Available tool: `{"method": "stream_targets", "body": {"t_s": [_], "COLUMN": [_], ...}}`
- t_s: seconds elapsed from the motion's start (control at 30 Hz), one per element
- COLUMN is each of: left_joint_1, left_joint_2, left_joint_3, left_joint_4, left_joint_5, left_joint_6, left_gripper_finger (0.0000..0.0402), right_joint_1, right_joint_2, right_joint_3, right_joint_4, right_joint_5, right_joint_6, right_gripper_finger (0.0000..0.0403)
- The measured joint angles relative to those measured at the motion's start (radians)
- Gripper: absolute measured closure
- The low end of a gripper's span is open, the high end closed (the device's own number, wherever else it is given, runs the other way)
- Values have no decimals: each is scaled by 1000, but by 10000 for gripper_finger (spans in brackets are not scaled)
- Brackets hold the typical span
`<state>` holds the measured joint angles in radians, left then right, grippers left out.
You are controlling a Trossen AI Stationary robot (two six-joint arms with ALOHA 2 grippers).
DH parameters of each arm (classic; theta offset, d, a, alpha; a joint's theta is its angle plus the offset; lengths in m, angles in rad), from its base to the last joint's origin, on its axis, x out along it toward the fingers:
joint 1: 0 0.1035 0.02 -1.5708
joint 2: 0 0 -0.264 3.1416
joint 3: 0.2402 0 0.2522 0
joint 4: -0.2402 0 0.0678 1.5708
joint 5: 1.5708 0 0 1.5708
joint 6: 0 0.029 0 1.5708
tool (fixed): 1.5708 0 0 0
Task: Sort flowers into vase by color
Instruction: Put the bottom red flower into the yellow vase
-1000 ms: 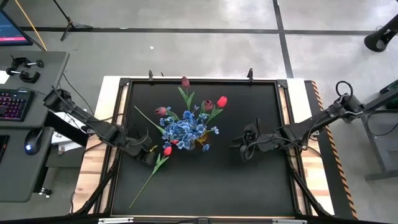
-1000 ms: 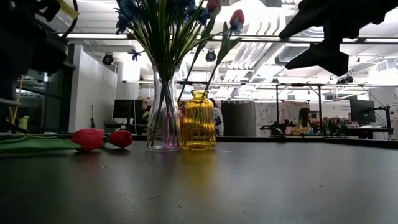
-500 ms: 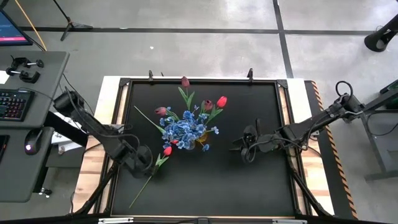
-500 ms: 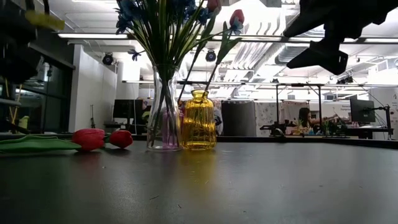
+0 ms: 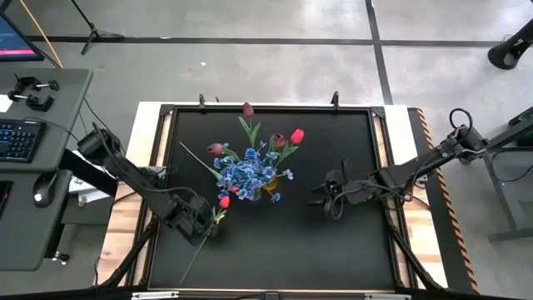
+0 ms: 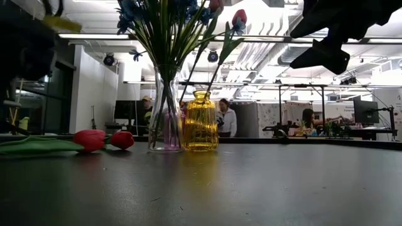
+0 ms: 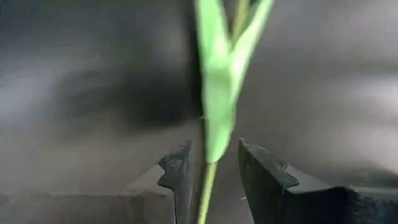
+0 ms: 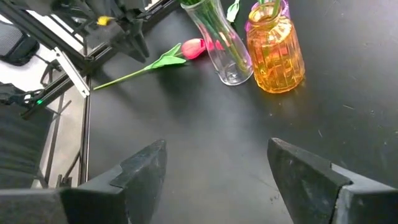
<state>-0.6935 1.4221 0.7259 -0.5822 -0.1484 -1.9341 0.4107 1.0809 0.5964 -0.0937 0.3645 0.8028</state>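
Note:
A bright red tulip lies on the black table, its long green stem running toward the near-left corner. A second red blossom lies beside it. My left gripper is open and low over that stem. In the left wrist view its fingers stand on either side of the stem and a leaf without touching. A clear vase holds blue blossoms. An amber vase stands beside it, and red and maroon tulips rise above the two vases. My right gripper hovers open to the vases' right.
The two vases stand close together in the table's middle, just beyond the lying tulip. The raised table frame borders the mat. A desk with a keyboard and mouse sits left of the table. People move in the room behind.
My left gripper has moved toward the near edge and a little to the right, ending over the lying tulip's stem below its blossom. The tulip, the vases and my right gripper have stayed where they were.

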Motion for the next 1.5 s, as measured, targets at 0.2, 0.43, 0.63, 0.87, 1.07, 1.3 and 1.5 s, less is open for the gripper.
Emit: {"method": "stream_targets", "body": {"t_s": [0.2,0.43,0.63,0.87,1.07,1.3,1.5], "left_joint_1": [23,22,20,12,12,12,12], "left_joint_2": [-8,11,22,36,36,36,41], "left_joint_3": [13,12,14,12,12,12,12], "left_joint_4": [-2,-4,112,-22,15,24,27], "left_joint_5": [40,92,104,67,68,78,41], "left_joint_6": [85,114,150,193,255,299,307], "left_gripper_finger": [292,292,292,300,300,301,301], "right_joint_1": [0,0,0,0,0,0,0], "right_joint_2": [0,0,0,0,0,0,0], "right_joint_3": [0,0,0,0,0,0,0], "right_joint_4": [-1,-3,-2,0,1,1,1], "right_joint_5": [0,8,71,125,139,188,193], "right_joint_6": [-45,-37,-17,9,44,115,114], "right_gripper_finger": [137,137,137,137,137,137,137]}}
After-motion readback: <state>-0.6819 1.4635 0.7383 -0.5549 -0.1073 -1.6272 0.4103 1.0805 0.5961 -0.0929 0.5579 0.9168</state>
